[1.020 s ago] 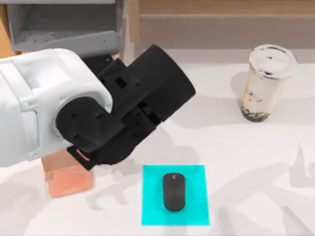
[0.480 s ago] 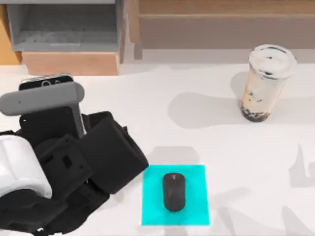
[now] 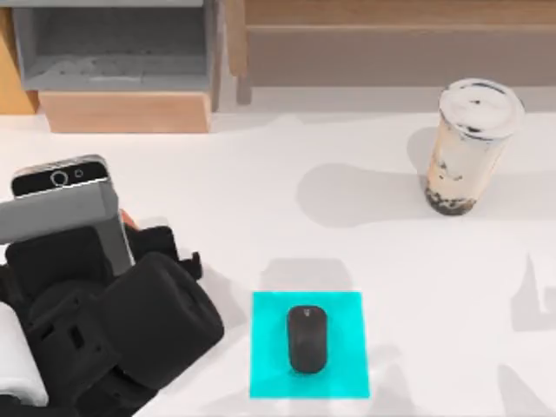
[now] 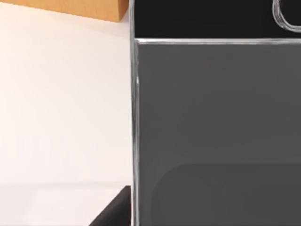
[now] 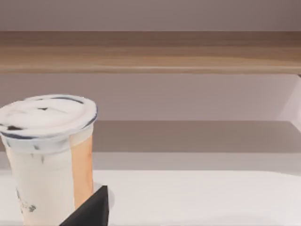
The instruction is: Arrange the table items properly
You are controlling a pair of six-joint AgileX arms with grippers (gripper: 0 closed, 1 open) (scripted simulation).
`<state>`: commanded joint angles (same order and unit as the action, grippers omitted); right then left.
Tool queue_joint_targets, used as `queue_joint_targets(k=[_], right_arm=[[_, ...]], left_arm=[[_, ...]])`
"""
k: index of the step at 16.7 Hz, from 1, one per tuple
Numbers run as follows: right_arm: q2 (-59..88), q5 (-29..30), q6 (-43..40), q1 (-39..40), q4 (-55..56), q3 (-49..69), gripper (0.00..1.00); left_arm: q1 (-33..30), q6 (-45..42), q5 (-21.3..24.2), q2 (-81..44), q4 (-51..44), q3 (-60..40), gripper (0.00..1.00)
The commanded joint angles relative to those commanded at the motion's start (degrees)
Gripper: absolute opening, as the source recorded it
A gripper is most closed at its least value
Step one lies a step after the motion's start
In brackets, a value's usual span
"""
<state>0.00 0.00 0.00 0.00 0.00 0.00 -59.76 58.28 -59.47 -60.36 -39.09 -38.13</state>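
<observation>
Black and bulky, my left arm fills the near left corner of the table [image 3: 261, 226] in the top view, and above it the smartphone [image 3: 65, 204] stands up on edge, its camera end uppermost; the left gripper is hidden beneath the phone and the arm's casing, so I cannot tell whether its fingers are clamped on the phone or parted. In the left wrist view the phone's grey back and silver edge sit very close to the lens, with white tabletop beside it. A sliver of orange-pink shows just beside the phone in the top view, too little to name. My judgement is that the phone step is in hand: the phone is either being carried or being seated upright, and the next move calls for checking that it rests steadily before the arm lets go and backs away without knocking it. Near the middle front, one mouse [image 3: 307, 339] lies on one cyan mat [image 3: 269, 382], squarely inside its edges, so that item looks settled. Farther back on the right, one cup of milky tea [image 3: 460, 148] stands upright and alone; the right wrist view shows it close by, with a dark tip of the right arm near it, fingers unseen. Farthest back runs one wooden shelf unit [image 3: 130, 109]. Count: one phone, one mouse, one cup.
</observation>
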Motion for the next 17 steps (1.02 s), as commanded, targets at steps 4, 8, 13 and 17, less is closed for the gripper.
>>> queue_joint_targets(k=[4,8,13,17], right_arm=[[0.0,0.0,0.0,0.0,0.0,0.0,1.0],[0.0,0.0,0.0,0.0,0.0,0.0,1.0],[0.0,0.0,0.0,0.0,0.0,0.0,1.0],[0.0,0.0,0.0,0.0,0.0,0.0,1.0]], left_arm=[[0.2,-0.1,0.0,-0.2,-0.2,-0.1,0.0],[-0.2,-2.5,-0.9,1.6,-0.1,0.7,0.0],[-1.1,-7.5,-3.4,4.8,0.3,1.4,0.0],[-1.3,-9.7,-5.0,6.1,1.2,0.3,0.0]])
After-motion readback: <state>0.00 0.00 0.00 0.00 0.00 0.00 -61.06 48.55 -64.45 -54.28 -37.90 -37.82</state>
